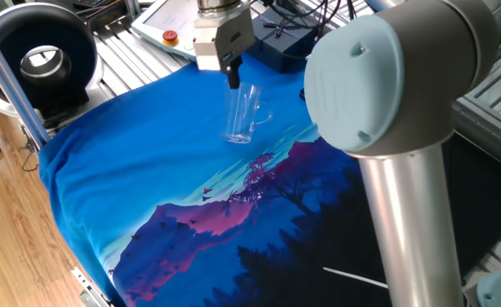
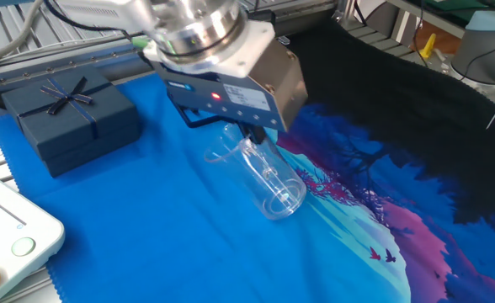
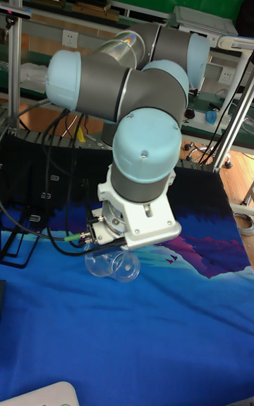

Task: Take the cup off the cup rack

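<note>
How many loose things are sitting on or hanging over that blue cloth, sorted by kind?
Glass cups: 1, the cup held in the gripper above the cloth.
Gift boxes: 1, the dark navy box with a bow.
Black wire racks: 1, the cup rack at the far edge, partly hidden.
Total: 3

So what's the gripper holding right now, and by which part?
The gripper holds the cup by its rim, one finger inside the mouth, tilted above the cloth.
</note>
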